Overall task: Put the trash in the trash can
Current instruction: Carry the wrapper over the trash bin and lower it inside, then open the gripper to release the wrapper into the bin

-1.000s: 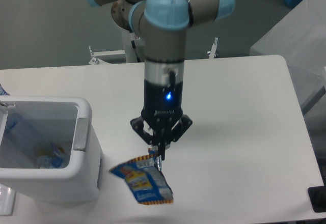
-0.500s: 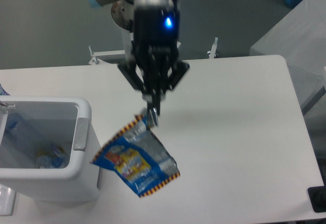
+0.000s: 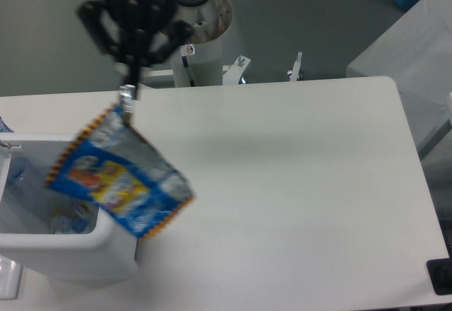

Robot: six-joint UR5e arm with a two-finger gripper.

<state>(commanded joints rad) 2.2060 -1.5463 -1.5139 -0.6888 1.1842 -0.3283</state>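
One white trash can stands at the left edge of the counter, and something blue and white lies inside at its bottom, too blurred to name. Above the can's right wall hangs the snack wrapper, blue with yellow and orange print and a striped edge, tilted and lifted off the counter. Its upper corner is pinched in the claw, whose two fingers are together on it. The arm body reaches up out of the picture.

No legible text on the blurred snack wrapper or anywhere else in view
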